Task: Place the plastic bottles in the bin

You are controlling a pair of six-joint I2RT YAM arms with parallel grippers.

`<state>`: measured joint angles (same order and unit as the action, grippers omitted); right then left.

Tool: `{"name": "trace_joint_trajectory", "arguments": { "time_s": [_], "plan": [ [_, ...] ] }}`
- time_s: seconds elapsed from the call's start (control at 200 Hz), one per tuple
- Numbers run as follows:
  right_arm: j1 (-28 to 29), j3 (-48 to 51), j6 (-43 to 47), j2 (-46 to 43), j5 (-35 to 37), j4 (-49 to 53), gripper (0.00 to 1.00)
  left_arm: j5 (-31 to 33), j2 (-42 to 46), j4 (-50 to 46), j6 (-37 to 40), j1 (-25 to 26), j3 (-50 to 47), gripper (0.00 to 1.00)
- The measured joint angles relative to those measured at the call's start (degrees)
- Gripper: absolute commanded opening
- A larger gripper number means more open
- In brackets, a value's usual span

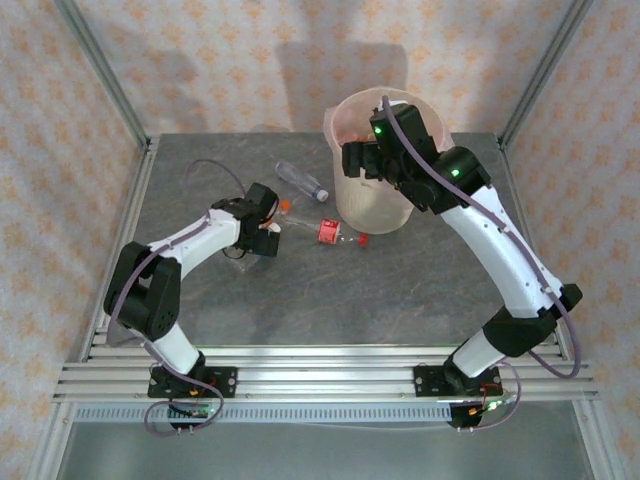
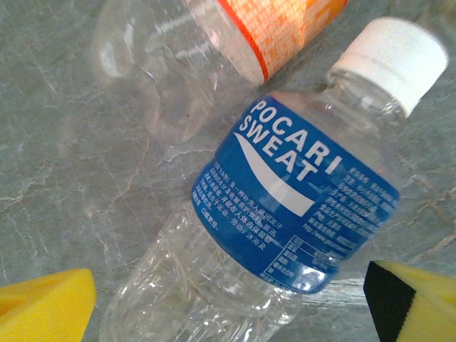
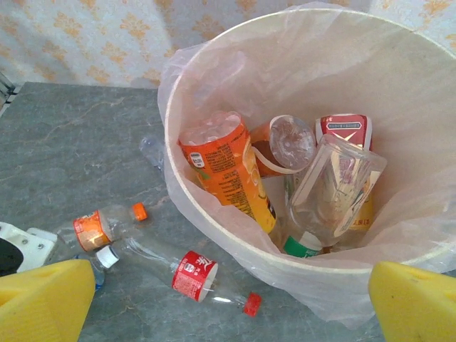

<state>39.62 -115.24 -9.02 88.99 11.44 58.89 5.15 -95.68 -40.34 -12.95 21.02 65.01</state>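
Observation:
A clear plastic bottle (image 2: 285, 206) with a blue label and white cap lies on the grey table. Its clear lower body sits between the yellow pads (image 2: 43, 306) of my left gripper (image 2: 231, 313), which is open and not touching it. An orange-labelled bottle (image 2: 285, 28) lies just beyond it. My right gripper (image 3: 231, 306) hangs open and holds nothing above the near rim of the bin (image 3: 243, 243), which has several bottles inside. On the table beside the bin lie a red-labelled bottle (image 3: 192, 274) and the orange-capped one (image 3: 96, 228). From above, the left gripper (image 1: 262, 232) is left of the bin (image 1: 370, 205).
Another clear bottle (image 1: 302, 180) lies on the table left of the bin, toward the back. The red-labelled bottle (image 1: 330, 232) lies between the left gripper and the bin. Metal frame posts stand at the back corners, with patterned walls behind.

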Motion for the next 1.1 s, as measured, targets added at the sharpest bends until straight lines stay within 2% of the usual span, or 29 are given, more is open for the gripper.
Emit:
{"name": "trace_joint_trajectory", "arguments": {
  "time_s": [0.285,0.636,1.101],
  "plan": [
    [0.0,0.76,0.0,-0.46,1.03,-1.38,0.99,-0.61,-2.67,0.02,0.04,0.35,0.2,0.98],
    [0.0,1.81,0.02,-0.85,1.25,-1.88,0.99,-1.86,-4.87,0.02,-0.07,3.87,0.2,0.94],
    [0.0,3.26,0.02,-1.53,2.47,-2.38,0.99,-2.03,-6.84,0.31,-0.61,3.87,0.2,0.74]
  ]
}}
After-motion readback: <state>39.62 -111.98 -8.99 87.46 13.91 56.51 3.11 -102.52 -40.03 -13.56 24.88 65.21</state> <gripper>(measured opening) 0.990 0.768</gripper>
